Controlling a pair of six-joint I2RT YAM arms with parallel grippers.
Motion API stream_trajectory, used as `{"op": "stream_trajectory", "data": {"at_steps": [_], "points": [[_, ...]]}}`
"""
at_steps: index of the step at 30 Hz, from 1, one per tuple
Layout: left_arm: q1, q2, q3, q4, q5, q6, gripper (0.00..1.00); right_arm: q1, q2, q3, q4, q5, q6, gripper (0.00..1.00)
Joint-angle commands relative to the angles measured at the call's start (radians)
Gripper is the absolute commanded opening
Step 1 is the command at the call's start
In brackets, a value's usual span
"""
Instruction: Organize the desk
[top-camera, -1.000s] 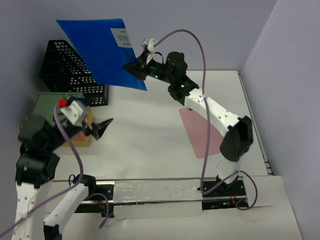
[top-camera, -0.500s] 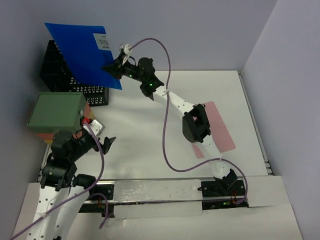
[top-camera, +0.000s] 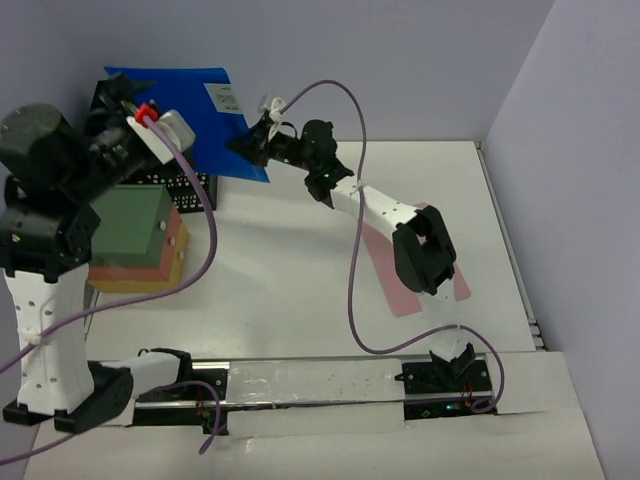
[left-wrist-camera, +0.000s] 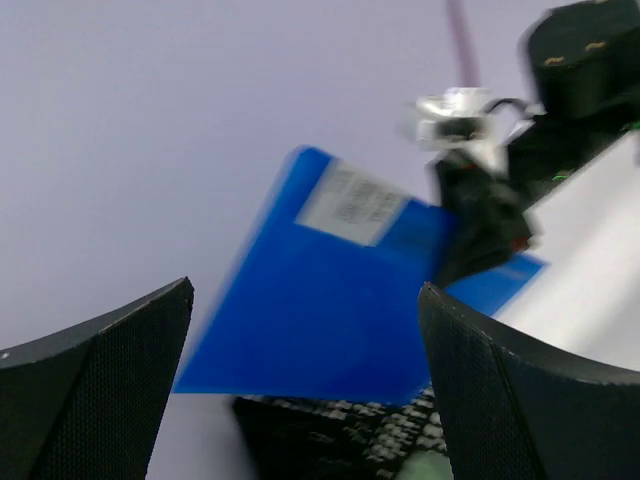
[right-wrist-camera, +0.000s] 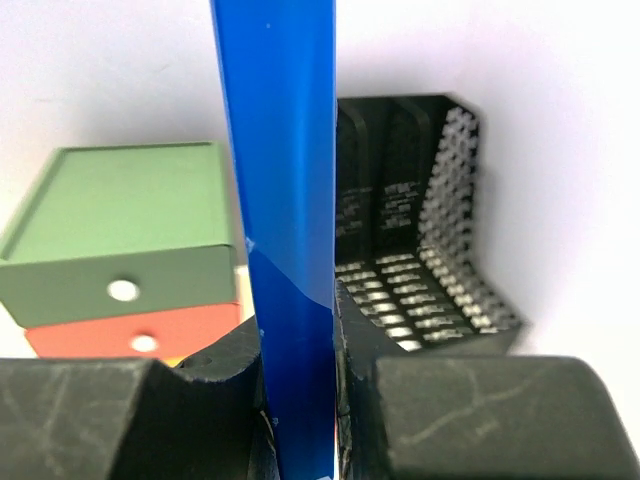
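The white desk (top-camera: 290, 270) fills the top view. My right gripper (top-camera: 250, 146) is shut on the lower right corner of a blue folder (top-camera: 195, 115) with a white label. It holds the folder in the air over a black mesh file holder (top-camera: 190, 190) at the back left. In the right wrist view the folder (right-wrist-camera: 285, 200) stands edge-on between my jaws (right-wrist-camera: 295, 400). My left gripper (top-camera: 122, 95) is raised high beside the folder, open and empty. Its wrist view shows the folder (left-wrist-camera: 340, 300) beyond my spread fingers (left-wrist-camera: 530, 400).
A green box (top-camera: 135, 225) tops a stack of orange and yellow boxes (top-camera: 172, 255) at the left edge, in front of the mesh holder (right-wrist-camera: 420, 230). A pink folder (top-camera: 405, 285) lies flat at the right, partly under my right arm. Lavender walls close the back and sides.
My left arm has risen from well above the table up to the folder's height. My right arm swung the blue folder left over the mesh holder, then slightly back right.
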Motion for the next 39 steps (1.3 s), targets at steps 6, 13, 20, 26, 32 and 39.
{"op": "stream_trajectory", "data": {"at_steps": [6, 13, 20, 26, 32, 39], "points": [[0.033, 0.255, 0.333, -0.225, 0.041, 0.242, 0.99, -0.031, -0.212, -0.158, 0.066, -0.063, -0.223, 0.00], [0.042, 0.267, 0.306, -0.289, 0.059, 0.308, 0.99, -0.049, -0.283, -0.260, 0.067, -0.082, -0.272, 0.00], [0.041, 0.282, 0.279, -0.315, 0.031, 0.322, 0.99, -0.042, -0.341, -0.321, 0.014, -0.089, -0.397, 0.00], [0.041, 0.314, 0.313, -0.402, 0.057, 0.363, 0.98, -0.039, -0.399, -0.402, 0.066, -0.074, -0.441, 0.00], [0.041, 0.295, 0.251, -0.456, 0.063, 0.397, 0.82, -0.028, -0.410, -0.401, 0.033, -0.078, -0.495, 0.00], [0.041, 0.333, 0.311, -0.552, 0.083, 0.433, 0.08, 0.003, -0.409, -0.409, -0.003, -0.076, -0.548, 0.00]]}}
